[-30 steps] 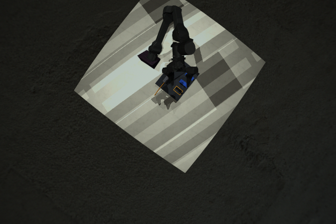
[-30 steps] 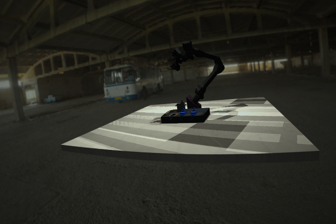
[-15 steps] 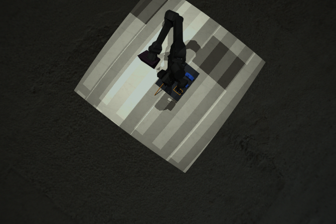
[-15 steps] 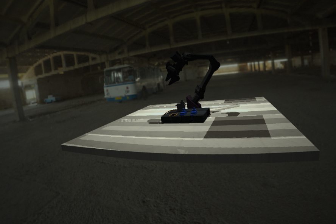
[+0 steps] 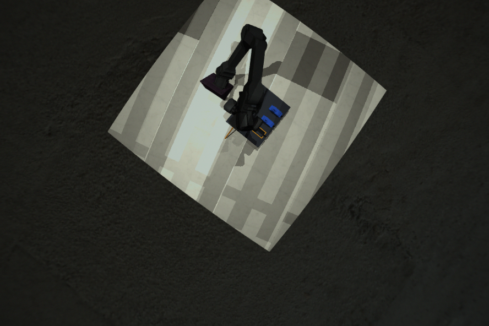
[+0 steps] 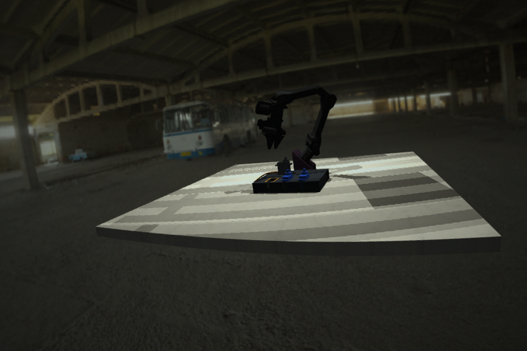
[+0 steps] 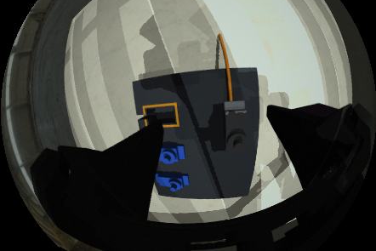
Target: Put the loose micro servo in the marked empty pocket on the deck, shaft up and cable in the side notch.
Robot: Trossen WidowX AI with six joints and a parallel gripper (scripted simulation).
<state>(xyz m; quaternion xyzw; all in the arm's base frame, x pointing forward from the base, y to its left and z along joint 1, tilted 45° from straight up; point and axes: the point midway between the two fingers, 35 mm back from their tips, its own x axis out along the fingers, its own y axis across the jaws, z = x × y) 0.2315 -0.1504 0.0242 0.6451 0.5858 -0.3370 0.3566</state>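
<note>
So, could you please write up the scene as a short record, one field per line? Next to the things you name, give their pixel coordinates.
gripper point(image 6: 273, 148) point(image 7: 218, 117): open, holding nothing, above the deck
loose servo point(image 6: 283, 167) point(image 7: 235, 128): on the deck, shaft up, outside the pocket
cable point(image 5: 228, 133) point(image 7: 227, 66): orange, running past the deck's edge
pocket point(image 6: 271, 179) point(image 7: 167, 117): outlined in orange, unfilled
blue servos point(image 5: 267, 120) point(image 6: 287, 175) point(image 7: 169, 155): two, side by side near the pocket
deck point(image 5: 282, 106) point(image 6: 323, 183) point(image 7: 242, 181): dark, on the table point(image 5: 237, 211) point(image 6: 298, 219) point(image 7: 293, 45)
task status: servo not yet seated

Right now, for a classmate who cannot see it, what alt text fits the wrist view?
Open gripper above a dark deck bearing a loose grey servo with an orange cable, two blue servos and an orange-outlined pocket.
</note>
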